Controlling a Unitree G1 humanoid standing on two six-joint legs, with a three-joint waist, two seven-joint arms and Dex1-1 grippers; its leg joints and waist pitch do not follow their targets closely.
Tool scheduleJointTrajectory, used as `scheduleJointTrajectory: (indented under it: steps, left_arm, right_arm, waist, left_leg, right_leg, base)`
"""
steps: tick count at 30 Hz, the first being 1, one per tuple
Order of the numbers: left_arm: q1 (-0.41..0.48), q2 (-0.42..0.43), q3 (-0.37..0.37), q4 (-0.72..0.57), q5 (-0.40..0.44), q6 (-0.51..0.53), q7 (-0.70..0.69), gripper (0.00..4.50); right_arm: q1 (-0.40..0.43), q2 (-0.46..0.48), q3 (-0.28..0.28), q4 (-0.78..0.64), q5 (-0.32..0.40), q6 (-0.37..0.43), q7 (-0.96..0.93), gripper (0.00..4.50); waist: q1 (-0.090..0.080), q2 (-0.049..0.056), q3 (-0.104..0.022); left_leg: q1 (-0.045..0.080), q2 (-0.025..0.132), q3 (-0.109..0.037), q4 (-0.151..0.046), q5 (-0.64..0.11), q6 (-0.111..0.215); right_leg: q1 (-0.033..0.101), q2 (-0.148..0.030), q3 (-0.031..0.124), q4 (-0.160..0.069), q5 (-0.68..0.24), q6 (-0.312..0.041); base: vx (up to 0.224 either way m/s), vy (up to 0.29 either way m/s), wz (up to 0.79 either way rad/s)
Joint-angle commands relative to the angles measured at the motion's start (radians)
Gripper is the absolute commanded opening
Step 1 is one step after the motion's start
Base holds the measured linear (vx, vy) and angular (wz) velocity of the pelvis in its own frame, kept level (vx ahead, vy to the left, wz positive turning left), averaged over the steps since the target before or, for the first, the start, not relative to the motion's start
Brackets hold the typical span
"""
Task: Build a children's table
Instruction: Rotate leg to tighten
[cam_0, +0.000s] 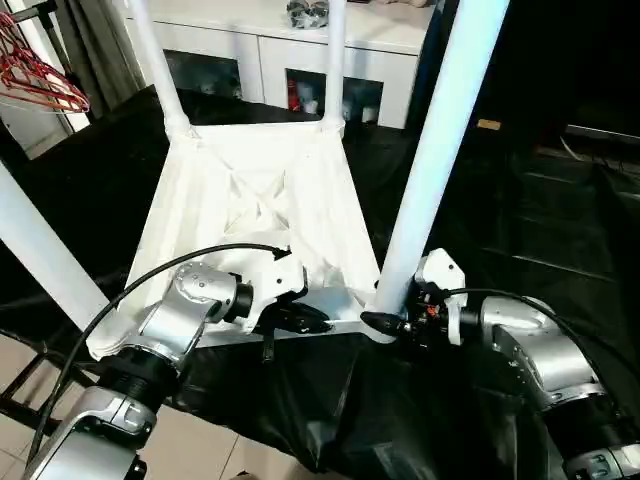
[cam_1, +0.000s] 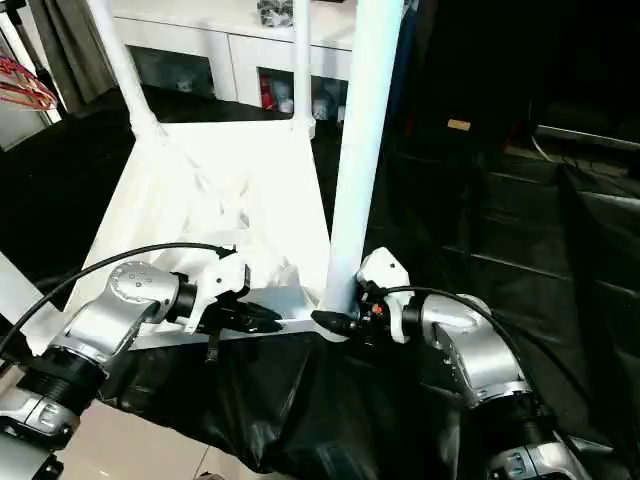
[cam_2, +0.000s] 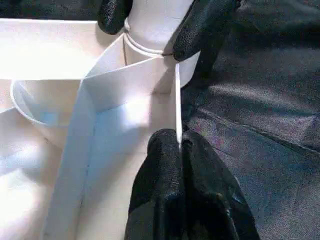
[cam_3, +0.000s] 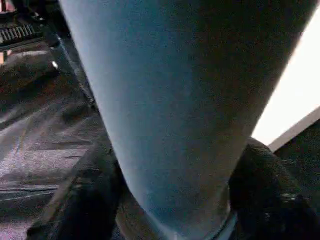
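left arm: silver forearm reaches in from the near-left, elbow bent, wrist turned inward
left gripper (cam_0: 300, 320): black fingers pinched together on the table's near rim (cam_2: 177, 107)
right arm: comes in from the near-right, wrist angled left
right gripper (cam_3: 175, 200): fingers clamped around the base of the near-right leg (cam_0: 430, 160)

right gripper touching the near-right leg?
Touching. In the right wrist view both fingers press against the near-right leg, one on each side, no gap; right gripper sits at its base.
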Motion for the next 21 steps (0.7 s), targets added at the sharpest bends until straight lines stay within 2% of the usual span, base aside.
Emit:
scheduleJointTrajectory:
  steps: [1,3,5,7,8,9,10,11,12,13,14,15,18,21]
  left_arm:
    - [-0.02,-0.01,-0.017,-0.028,-0.018,-0.026,-0.042,0.0]
    - [-0.02,-0.01,-0.015,-0.026,-0.017,-0.03,-0.037,0.0]
    - [-0.023,-0.017,-0.009,-0.016,-0.01,-0.036,-0.009,0.0]
    - [-0.026,-0.026,-0.003,-0.006,-0.004,-0.04,0.019,0.0]
    - [-0.034,-0.04,0.003,0.01,0.004,-0.042,0.058,0.0]
    - [-0.052,-0.085,0.02,0.038,0.026,-0.03,0.172,0.0]
    - [-0.058,-0.115,0.025,0.042,0.034,-0.013,0.228,0.0]
    - [-0.058,-0.115,0.025,0.042,0.034,-0.013,0.228,0.0]
    - [-0.059,-0.128,0.027,0.041,0.036,-0.004,0.249,0.0]
    - [-0.062,-0.156,0.03,0.04,0.041,0.015,0.295,0.0]
    - [-0.063,-0.164,0.031,0.04,0.042,0.02,0.308,0.0]
    - [-0.065,-0.197,0.035,0.039,0.047,0.041,0.36,0.0]
    - [-0.065,-0.26,0.037,0.038,0.053,0.066,0.441,0.0]
    - [-0.065,-0.294,0.024,0.048,0.068,0.049,0.469,0.0]
  right_arm:
    - [0.004,-0.006,0.028,0.029,-0.028,-0.001,0.006,2.64]
    - [0.007,-0.005,0.031,0.028,-0.026,-0.002,0.006,2.56]
    - [0.017,0.003,0.029,0.021,-0.02,0.002,-0.002,2.51]
    - [0.026,0.012,0.027,0.017,-0.019,0.005,-0.016,2.5]
    - [0.032,0.025,0.024,0.021,-0.027,-0.001,-0.051,2.5]
    - [0.04,0.076,0.004,0.051,-0.056,-0.004,-0.182,2.49]
    - [0.045,0.113,-0.011,0.066,-0.072,-0.004,-0.271,2.49]
    - [0.045,0.113,-0.011,0.066,-0.072,-0.004,-0.271,2.49]
    - [0.047,0.13,-0.017,0.072,-0.078,-0.003,-0.308,2.48]
    - [0.05,0.167,-0.032,0.082,-0.08,0.005,-0.375,2.48]
    - [0.05,0.177,-0.036,0.085,-0.08,0.008,-0.393,2.48]
    - [0.048,0.222,-0.051,0.097,-0.077,0.021,-0.461,2.48]
    - [0.031,0.307,-0.071,0.126,-0.084,0.041,-0.599,2.48]
    - [0.008,0.364,-0.088,0.153,-0.085,0.034,-0.671,2.48]
  waist:
    - [0.0,-0.002,-0.061]
    - [0.0,-0.002,-0.061]
    - [-0.002,-0.006,-0.062]
    - [-0.001,-0.004,-0.06]
    - [-0.002,-0.005,-0.058]
    - [-0.002,-0.007,-0.057]
    - [-0.005,-0.012,-0.052]
    - [-0.006,-0.01,-0.052]
    - [-0.009,-0.012,-0.052]
    - [-0.013,-0.012,-0.051]
    - [-0.015,-0.011,-0.05]
    - [-0.017,-0.012,-0.05]
    - [-0.027,-0.011,-0.048]
    - [-0.033,-0.01,-0.049]
  left_leg:
    - [0.015,0.048,-0.017,-0.069,-0.225,0.042]
    - [0.014,0.048,-0.018,-0.069,-0.219,0.044]
    - [0.015,0.049,-0.017,-0.068,-0.213,0.047]
    - [0.016,0.049,-0.016,-0.068,-0.217,0.048]
    - [0.016,0.049,-0.016,-0.069,-0.23,0.044]
    - [0.019,0.05,-0.015,-0.071,-0.245,0.039]
    - [0.025,0.048,-0.015,-0.072,-0.281,0.022]
    - [0.026,0.047,-0.016,-0.072,-0.293,0.011]
    - [0.022,0.045,-0.023,-0.076,-0.311,0.0]
    - [0.019,0.046,-0.024,-0.079,-0.317,-0.004]
    - [0.024,0.046,-0.025,-0.078,-0.338,-0.007]
    - [0.022,0.045,-0.026,-0.079,-0.342,-0.007]
    - [0.022,0.041,-0.027,-0.079,-0.36,-0.015]
    - [0.021,0.04,-0.03,-0.079,-0.366,-0.008]
  right_leg:
    - [0.047,-0.054,0.04,-0.053,-0.199,-0.251]
    - [0.048,-0.053,0.04,-0.053,-0.195,-0.251]
    - [0.048,-0.052,0.04,-0.052,-0.19,-0.251]
    - [0.046,-0.052,0.04,-0.053,-0.2,-0.25]
    - [0.044,-0.053,0.041,-0.057,-0.222,-0.245]
    - [0.04,-0.053,0.042,-0.06,-0.241,-0.242]
    - [0.035,-0.053,0.042,-0.068,-0.299,-0.23]
    - [0.034,-0.056,0.042,-0.071,-0.334,-0.221]
    - [0.04,-0.059,0.039,-0.076,-0.404,-0.192]
    - [0.038,-0.058,0.039,-0.079,-0.429,-0.171]
    - [0.032,-0.057,0.039,-0.084,-0.448,-0.162]
    - [0.034,-0.057,0.038,-0.084,-0.454,-0.156]
    - [0.028,-0.057,0.037,-0.091,-0.497,-0.14]
    - [0.027,-0.056,0.035,-0.097,-0.513,-0.121]
  base:
    - [0.0,0.0,0.0]
    - [0.0,0.0,0.0]
    - [0.0,0.0,0.0]
    - [0.0,0.0,0.0]
    - [0.0,0.0,0.0]
    - [0.0,0.0,0.0]
    - [0.0,0.0,0.0]
    - [0.0,0.0,0.0]
    - [0.0,0.0,0.0]
    - [0.0,0.0,0.0]
    - [0.0,0.0,0.0]
    - [0.0,0.0,0.0]
    - [0.0,0.0,0.0]
    - [0.0,0.0,0.0]
